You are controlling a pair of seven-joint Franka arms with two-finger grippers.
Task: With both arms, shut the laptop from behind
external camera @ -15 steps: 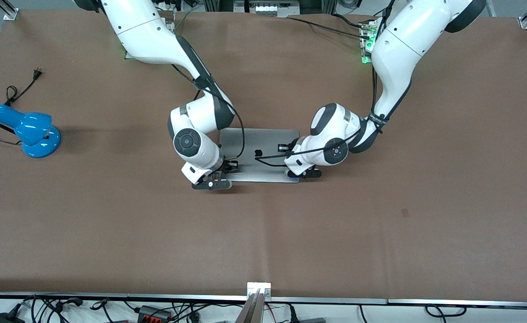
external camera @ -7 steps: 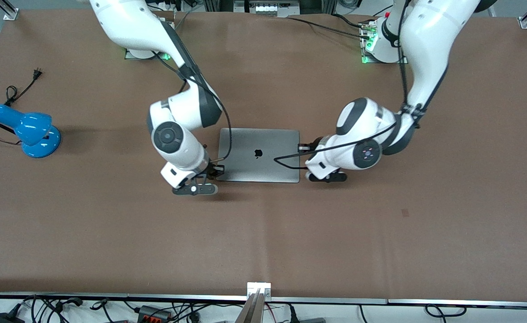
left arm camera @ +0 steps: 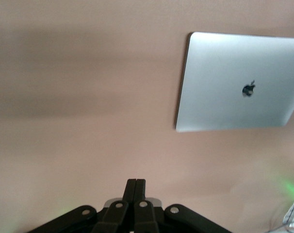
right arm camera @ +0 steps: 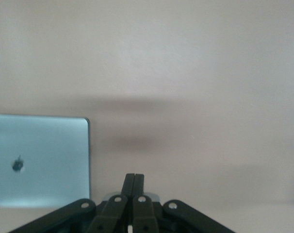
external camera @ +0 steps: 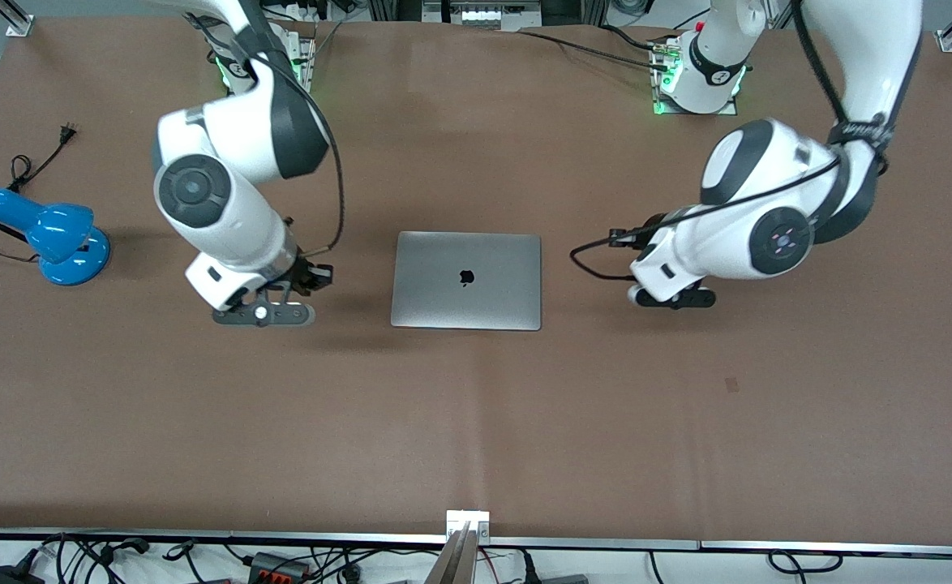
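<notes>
The laptop [external camera: 466, 280] lies closed and flat in the middle of the table, silver lid up with the black apple logo showing. It also shows in the left wrist view [left arm camera: 239, 92] and in the right wrist view [right arm camera: 40, 160]. My right gripper [external camera: 269, 312] hangs over bare table beside the laptop, toward the right arm's end; its fingers are shut and empty in its wrist view [right arm camera: 134, 175]. My left gripper [external camera: 675, 298] hangs over bare table beside the laptop, toward the left arm's end, shut and empty [left arm camera: 136, 182]. Neither gripper touches the laptop.
A blue desk lamp [external camera: 46, 235] with a black cord lies near the table edge at the right arm's end. The brown table cover [external camera: 476, 422] stretches wide nearer the front camera. Cables run along the front edge.
Both grippers have left the laptop's lid and swung outward and up, each toward its own end of the table. The laptop has stayed closed and in place.
</notes>
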